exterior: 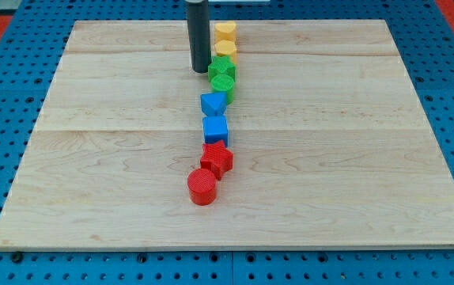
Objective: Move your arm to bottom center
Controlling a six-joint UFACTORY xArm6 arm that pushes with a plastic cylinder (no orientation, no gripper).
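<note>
Board [116, 182] bottom edge bare below red cylinder [202, 188]; my tip [201, 71] near top, beside green blocks [222, 75].

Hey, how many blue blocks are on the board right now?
2. A blue triangular block sits mid-column, just below the green blocks; a blue cube lies directly beneath it, above the red star. None appear hidden.

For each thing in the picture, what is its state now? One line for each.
my tip: on the board, near the view's top, just left of the green blocks
yellow blocks: two, touching, at the top of the column
green blocks: two, touching
blue blocks: two, close together
red star: touching the red cylinder
red cylinder: upright, lowest in the column
board: flat
</note>
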